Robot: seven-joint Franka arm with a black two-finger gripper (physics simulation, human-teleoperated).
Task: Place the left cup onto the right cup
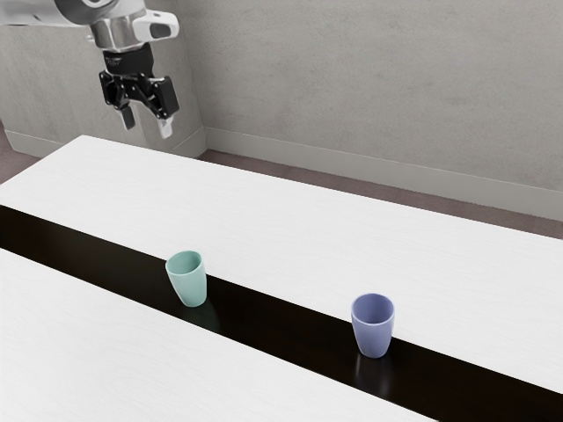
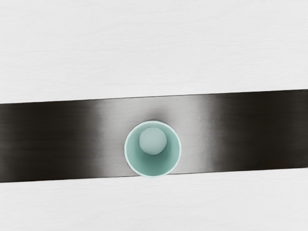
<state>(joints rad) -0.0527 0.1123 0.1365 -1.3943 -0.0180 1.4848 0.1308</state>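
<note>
While jaws hang high, seemingly apart, green cup (image 1: 186,278) and purple cup (image 1: 373,324) stand upright on dark strip (image 1: 281,321).

white table (image 1: 308,220) crossed by a glossy black stripe (image 1: 281,325); grey wall (image 1: 396,70) behind

Tabletop (image 1: 308,220): white surface, crossed by one glossy black band (image 1: 281,330). Two cups stand upright on the band, mouths up and well apart. The green cup (image 1: 186,278) is toward the exterior view's left, the blue cup (image 1: 373,324) toward its right.
</note>
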